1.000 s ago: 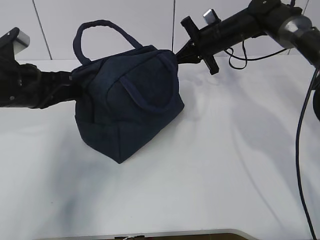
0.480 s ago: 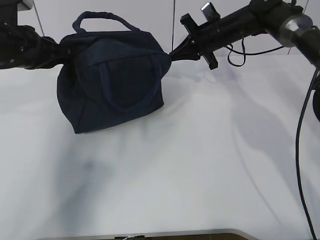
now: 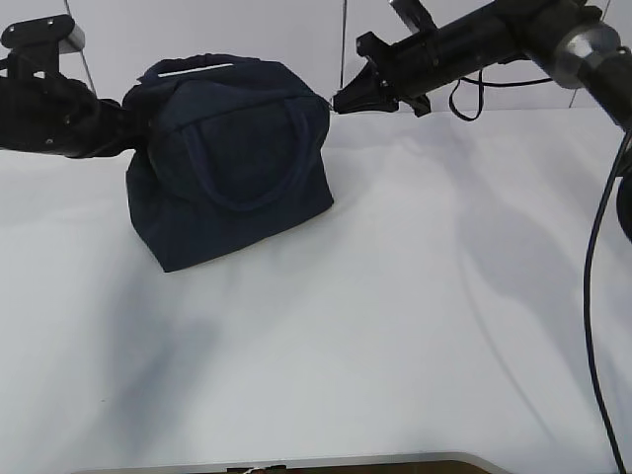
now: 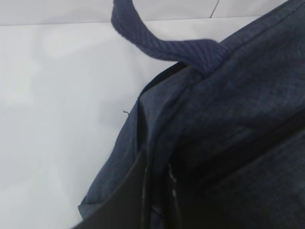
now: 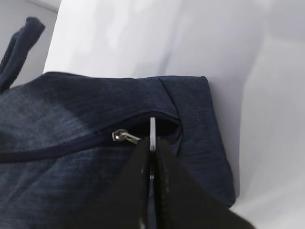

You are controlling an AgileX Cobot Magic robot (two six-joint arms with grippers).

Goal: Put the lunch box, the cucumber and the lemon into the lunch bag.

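Note:
The dark navy lunch bag (image 3: 232,188) stands on the white table (image 3: 395,326), pulled taut between both arms. My left gripper (image 3: 133,138) is shut on the fabric at the bag's left end; in the left wrist view the gripper (image 4: 157,200) pinches a fold of the bag (image 4: 228,119). My right gripper (image 3: 338,102) is shut on the metal ring pull (image 5: 152,130) at the bag's right end, next to the zipper slider (image 5: 121,136). One handle (image 3: 247,168) hangs down the front. The lunch box, the cucumber and the lemon are out of view.
A pale wall (image 3: 276,39) stands right behind the bag. A black cable (image 3: 592,257) hangs down from the right arm at the right edge. The table's front edge (image 3: 395,461) runs along the bottom.
The bag went from tilted toward the camera to upright, shifting a little left. Its raised far handle has dropped lower. Both grippers rose slightly and stayed shut.

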